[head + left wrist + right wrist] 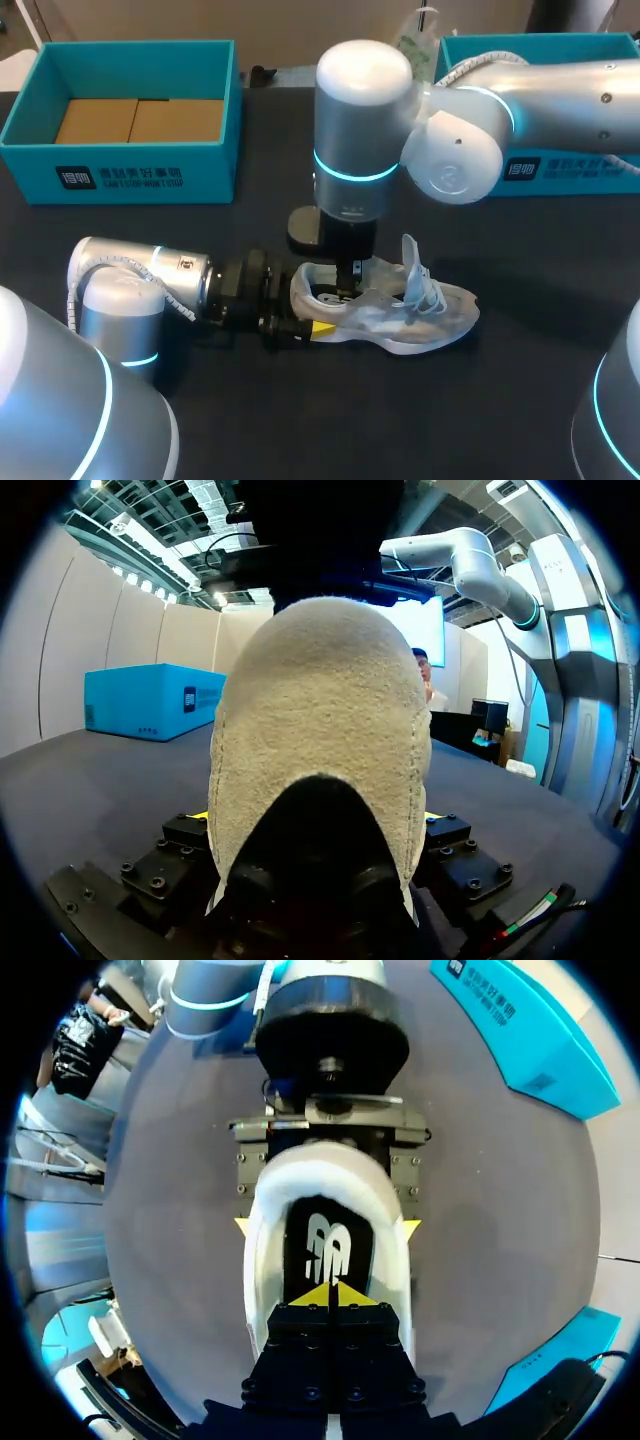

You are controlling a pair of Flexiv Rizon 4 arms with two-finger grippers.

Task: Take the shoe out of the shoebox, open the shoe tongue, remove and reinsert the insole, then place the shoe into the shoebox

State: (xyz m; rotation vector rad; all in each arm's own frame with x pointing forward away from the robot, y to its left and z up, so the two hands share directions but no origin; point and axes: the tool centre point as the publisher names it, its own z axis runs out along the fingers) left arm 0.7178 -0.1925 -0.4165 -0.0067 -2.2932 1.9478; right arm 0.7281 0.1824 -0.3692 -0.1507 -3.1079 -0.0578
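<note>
Shoe (400,315) on bench (520,400), near-middle. Long axis runs L–R, heel left, toe right. Shoebox (120,178) far left, well apart. L end effector (327,1226) grips heel from both sides. R end effector (330,1298) comes straight down into the opening, tips pressed together over insole (325,1245); can't tell if pinching it.

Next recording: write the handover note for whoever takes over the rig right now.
Left gripper: shut on the shoe heel, on the table.
Right gripper: shut, tips down in the shoe over the insole; whether it pinches it is unclear.
Shoebox: far left, without the shoe.
Done: shoe out, tongue seemingly open.
To do: insole out and back in, shoe into shoebox.
</note>
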